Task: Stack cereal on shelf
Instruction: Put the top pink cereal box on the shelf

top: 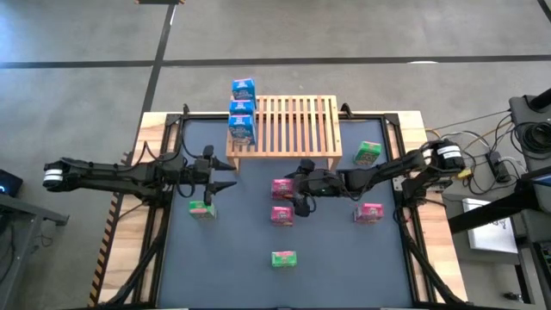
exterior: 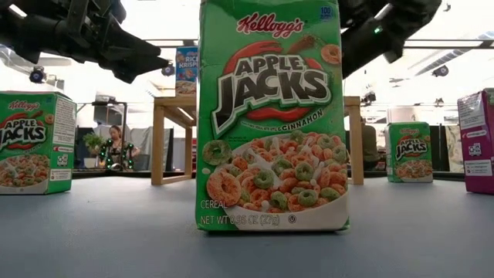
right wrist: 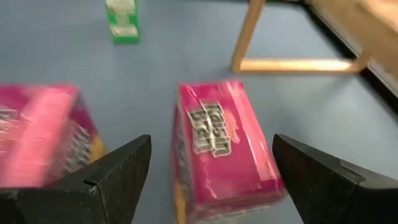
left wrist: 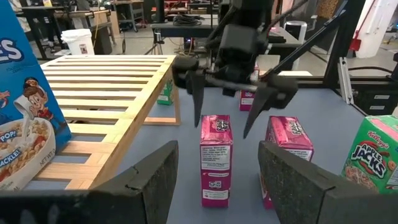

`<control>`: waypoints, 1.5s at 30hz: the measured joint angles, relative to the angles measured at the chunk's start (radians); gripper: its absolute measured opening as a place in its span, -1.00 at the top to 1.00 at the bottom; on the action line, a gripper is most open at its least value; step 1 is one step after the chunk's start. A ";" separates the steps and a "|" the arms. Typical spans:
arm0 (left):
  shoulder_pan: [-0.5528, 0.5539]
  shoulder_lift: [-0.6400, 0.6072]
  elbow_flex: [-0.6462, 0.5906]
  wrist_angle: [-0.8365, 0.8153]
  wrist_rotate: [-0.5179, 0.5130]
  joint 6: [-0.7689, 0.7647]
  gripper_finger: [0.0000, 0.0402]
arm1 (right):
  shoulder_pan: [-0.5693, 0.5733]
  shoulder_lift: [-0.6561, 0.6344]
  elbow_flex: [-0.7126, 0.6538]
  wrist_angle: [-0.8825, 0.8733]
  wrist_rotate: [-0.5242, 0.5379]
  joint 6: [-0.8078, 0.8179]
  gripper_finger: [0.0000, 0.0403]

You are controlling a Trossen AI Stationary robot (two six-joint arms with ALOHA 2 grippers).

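Cereal is seen from above: three blue boxes (top: 243, 110) on the shelf (top: 293, 127) at its left end, pink boxes (top: 282, 187) and green boxes (top: 284, 258) on the desk (top: 232, 250). Left gripper (top: 225, 176) fingers are held apart, empty. In the right wrist view, right gripper (right wrist: 211, 171) fingers are spread above a pink box (right wrist: 221, 146), not touching.

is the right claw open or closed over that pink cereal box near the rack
Open. The right claw hangs over the upright pink cereal box, its fingers spread wide on either side without touching it.
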 joint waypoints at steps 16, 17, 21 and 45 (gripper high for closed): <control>-0.001 -0.003 0.000 -0.016 0.007 -0.003 -0.03 | -0.003 0.144 0.217 -0.275 -0.023 -0.012 -0.39; -0.001 -0.004 0.000 -0.016 0.007 -0.003 -0.03 | -0.003 0.134 0.211 -0.277 -0.023 -0.008 -0.33; -0.001 -0.004 0.000 -0.015 0.008 -0.003 -0.03 | -0.003 0.101 0.188 -0.277 -0.022 0.006 -0.12; -0.002 -0.003 0.000 -0.020 0.008 -0.009 -0.03 | 0.009 -0.072 0.179 -0.296 -0.151 0.022 0.23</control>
